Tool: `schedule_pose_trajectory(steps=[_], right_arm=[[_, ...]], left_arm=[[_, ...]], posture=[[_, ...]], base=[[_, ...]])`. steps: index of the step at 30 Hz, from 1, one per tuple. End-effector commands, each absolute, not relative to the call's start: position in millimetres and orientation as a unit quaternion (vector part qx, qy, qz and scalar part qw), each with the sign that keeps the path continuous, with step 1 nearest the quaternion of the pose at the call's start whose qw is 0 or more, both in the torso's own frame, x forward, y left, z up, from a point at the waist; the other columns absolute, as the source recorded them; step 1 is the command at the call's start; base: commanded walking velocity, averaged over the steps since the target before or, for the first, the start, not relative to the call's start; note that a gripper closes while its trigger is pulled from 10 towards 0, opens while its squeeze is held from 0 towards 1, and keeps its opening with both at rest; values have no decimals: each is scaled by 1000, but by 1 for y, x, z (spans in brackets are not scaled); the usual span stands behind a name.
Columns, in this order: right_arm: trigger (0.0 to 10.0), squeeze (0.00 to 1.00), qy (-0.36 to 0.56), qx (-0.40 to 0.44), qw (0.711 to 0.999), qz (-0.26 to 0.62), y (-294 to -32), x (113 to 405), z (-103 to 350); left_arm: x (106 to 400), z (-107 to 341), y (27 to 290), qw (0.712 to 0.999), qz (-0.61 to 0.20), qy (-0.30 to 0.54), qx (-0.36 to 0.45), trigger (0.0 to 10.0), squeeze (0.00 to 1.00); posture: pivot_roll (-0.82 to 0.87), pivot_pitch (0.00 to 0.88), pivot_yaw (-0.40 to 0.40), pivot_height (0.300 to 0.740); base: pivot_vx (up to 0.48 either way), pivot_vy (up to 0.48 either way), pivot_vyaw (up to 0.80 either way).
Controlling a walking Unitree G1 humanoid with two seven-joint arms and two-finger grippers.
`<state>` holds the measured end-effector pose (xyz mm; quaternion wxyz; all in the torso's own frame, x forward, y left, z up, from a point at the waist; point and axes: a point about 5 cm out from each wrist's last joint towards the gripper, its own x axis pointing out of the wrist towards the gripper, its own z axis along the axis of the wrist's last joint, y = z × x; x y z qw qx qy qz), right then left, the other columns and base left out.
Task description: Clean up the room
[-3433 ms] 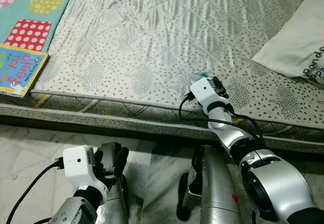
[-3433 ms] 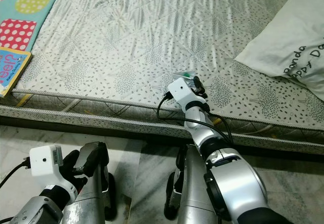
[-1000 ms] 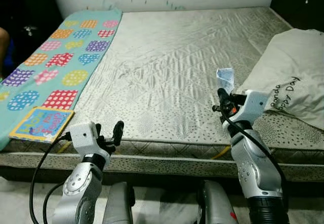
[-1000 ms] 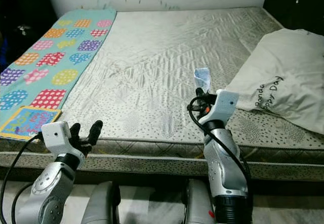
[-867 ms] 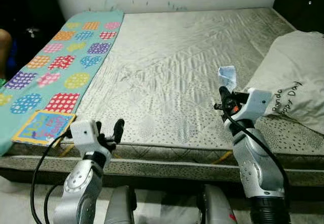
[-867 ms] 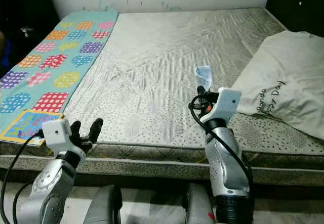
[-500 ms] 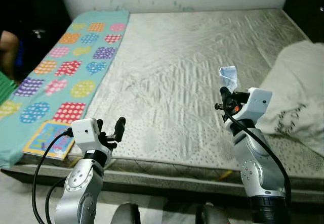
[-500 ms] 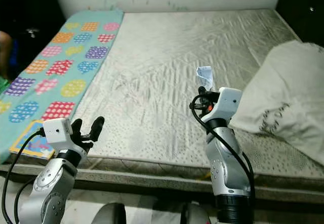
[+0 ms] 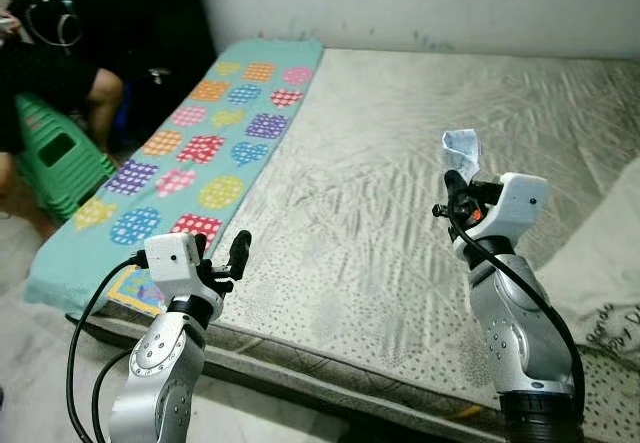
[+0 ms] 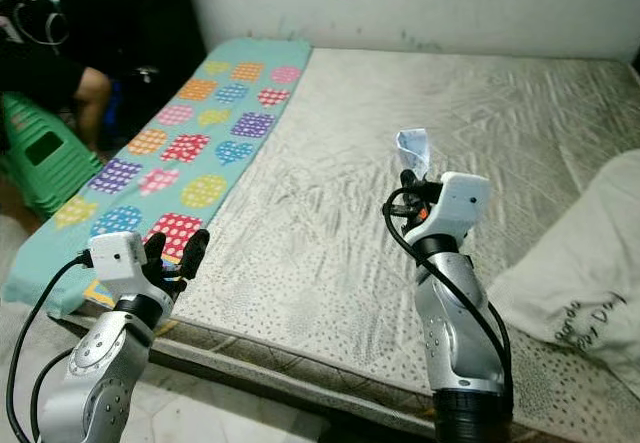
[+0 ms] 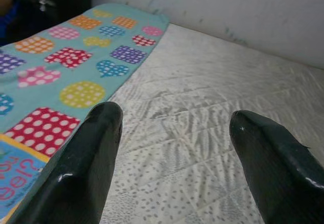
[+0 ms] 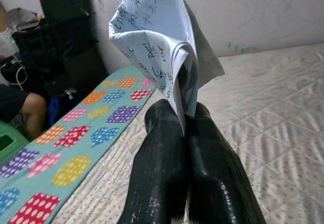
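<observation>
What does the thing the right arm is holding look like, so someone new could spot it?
Over the grey quilted mattress, the right end effector is raised with its fingers pinched shut. Sticking up from them is a folded scrap of paper, pale blue-white with handwriting.

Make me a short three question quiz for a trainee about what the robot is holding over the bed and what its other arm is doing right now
1. True or false: the right gripper has its jaws shut on a folded paper with handwriting on it.
2. The left gripper is: A) gripping the picture book, B) held with jaws open and empty above the near edge of the mattress, C) resting on the pillow.
3. Fill in: the spotted, coloured patches are printed on a turquoise ____ that lies along the robot's left side of the bed.

Key: 1 true; 2 B; 3 mat.
</observation>
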<state>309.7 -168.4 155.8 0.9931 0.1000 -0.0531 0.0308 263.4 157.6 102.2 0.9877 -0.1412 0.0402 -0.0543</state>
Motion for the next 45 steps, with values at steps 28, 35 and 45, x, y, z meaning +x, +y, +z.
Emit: schedule_pose_trajectory(steps=[28, 35, 45], right_arm=[[10000, 0, 7, 18, 1000, -7, -191, 305, 127], [10000, 0, 7, 18, 1000, -7, -191, 305, 127], [10000, 0, 7, 18, 1000, -7, -191, 305, 127]], left_arm=[[282, 103, 169, 993, -31, 16, -116, 10000, 0], [282, 103, 169, 993, -31, 16, -116, 10000, 0], [282, 103, 169, 993, -31, 16, -116, 10000, 0]], posture=[[-63, 0, 79, 740], [-63, 0, 79, 740], [-63, 0, 79, 740]], base=[[0, 0, -154], [0, 0, 0], [0, 0, 0]])
